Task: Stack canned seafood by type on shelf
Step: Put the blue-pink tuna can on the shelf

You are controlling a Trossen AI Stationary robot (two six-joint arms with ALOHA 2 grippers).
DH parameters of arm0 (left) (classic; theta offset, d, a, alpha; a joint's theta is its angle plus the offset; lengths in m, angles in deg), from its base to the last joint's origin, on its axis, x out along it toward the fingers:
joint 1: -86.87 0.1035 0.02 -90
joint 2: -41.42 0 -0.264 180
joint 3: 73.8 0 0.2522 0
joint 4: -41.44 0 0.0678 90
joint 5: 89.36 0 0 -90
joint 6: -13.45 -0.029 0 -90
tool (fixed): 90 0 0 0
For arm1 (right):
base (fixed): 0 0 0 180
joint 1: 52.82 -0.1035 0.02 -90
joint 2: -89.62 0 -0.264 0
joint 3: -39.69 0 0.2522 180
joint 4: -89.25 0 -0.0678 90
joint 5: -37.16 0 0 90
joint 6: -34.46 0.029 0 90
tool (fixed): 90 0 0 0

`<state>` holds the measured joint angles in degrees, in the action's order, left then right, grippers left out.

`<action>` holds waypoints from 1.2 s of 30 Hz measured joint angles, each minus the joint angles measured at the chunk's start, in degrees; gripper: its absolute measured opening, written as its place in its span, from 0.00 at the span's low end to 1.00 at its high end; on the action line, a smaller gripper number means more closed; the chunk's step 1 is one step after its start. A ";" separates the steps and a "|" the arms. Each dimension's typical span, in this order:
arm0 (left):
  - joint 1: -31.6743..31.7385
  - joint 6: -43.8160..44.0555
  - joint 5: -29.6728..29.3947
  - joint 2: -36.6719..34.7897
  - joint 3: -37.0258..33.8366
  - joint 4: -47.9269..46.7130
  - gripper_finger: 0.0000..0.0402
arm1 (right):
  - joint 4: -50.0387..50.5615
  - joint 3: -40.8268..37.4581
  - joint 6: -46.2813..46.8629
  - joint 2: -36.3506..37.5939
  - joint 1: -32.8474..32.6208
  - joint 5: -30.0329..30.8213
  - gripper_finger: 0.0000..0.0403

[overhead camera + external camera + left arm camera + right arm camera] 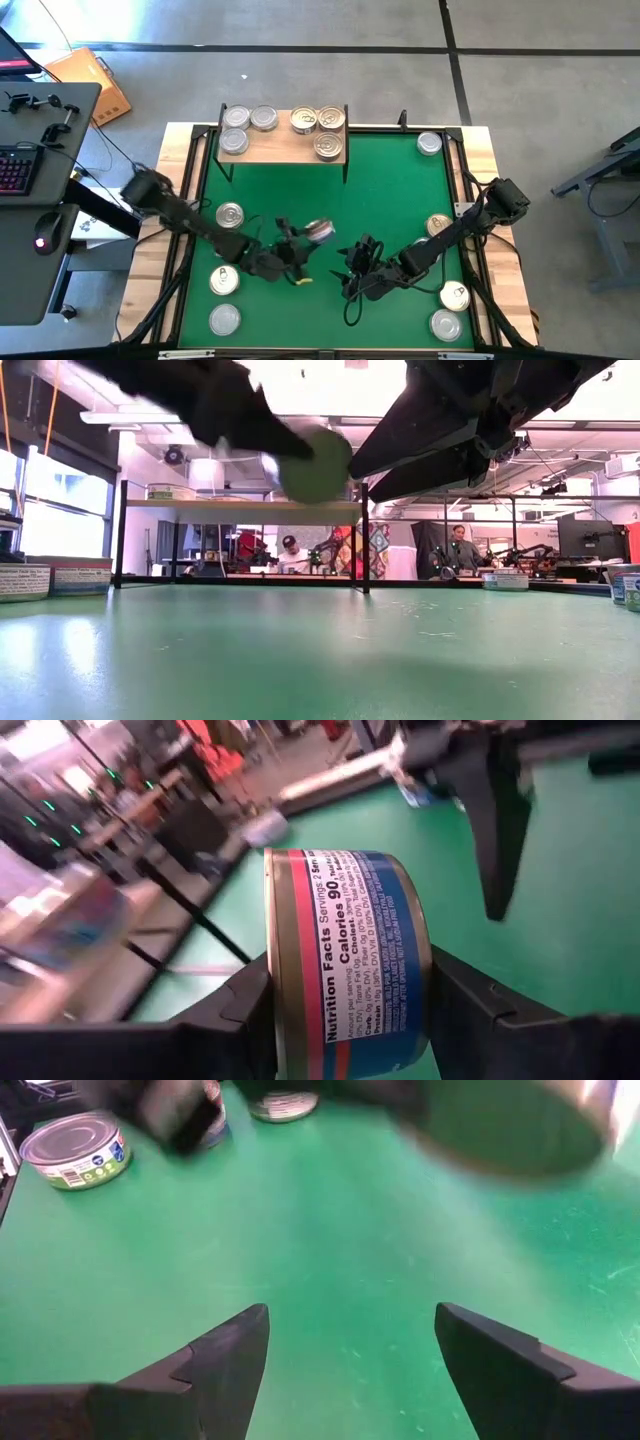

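A can with a blue and red label is lifted over the middle of the green mat, with my left gripper shut on it. The low view shows this can clear of the mat. My right gripper stands open just to its right, low over the mat, with nothing between its fingers. The shelf stands at the far edge on thin black legs. It bears three silver-lidded cans on its left and three gold-lidded cans on its right. My left gripper pinches the can by its two flat ends, one finger on the end by the rim and the other finger on the opposite end. The fingers come nearly level from the table's left. The can sits on edge, clear of the mat.
Loose cans stand on the mat: three at the left, four at the near right, and one at the far right corner. Free mat lies between the shelf and the grippers.
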<state>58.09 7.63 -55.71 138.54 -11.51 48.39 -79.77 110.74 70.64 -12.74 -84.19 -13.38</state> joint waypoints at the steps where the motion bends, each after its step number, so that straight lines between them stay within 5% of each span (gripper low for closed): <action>1: -0.71 -1.14 -0.92 -1.86 0.01 -1.49 0.42 | -0.02 0.00 0.00 0.00 0.00 0.00 0.69; 9: -4.12 -17.78 -8.06 -15.19 0.04 -5.79 0.42 | 0.02 0.02 -0.08 0.00 0.00 0.02 0.69; 16: 1.22 -31.94 -11.43 -22.09 0.07 -9.40 0.42 | 0.04 0.01 -0.24 0.00 0.00 0.04 0.69; 25: 18.78 -33.06 -0.08 -21.71 0.04 -21.92 0.42 | 0.13 0.00 -0.56 0.00 0.79 0.04 0.69; 36: 31.22 -36.82 10.29 -20.50 0.04 -21.82 0.46 | 0.39 0.00 -0.41 0.00 0.74 0.02 0.69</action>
<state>89.30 -29.20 -45.42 118.04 -11.47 26.58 -79.38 110.74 70.23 -12.74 -83.45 -13.35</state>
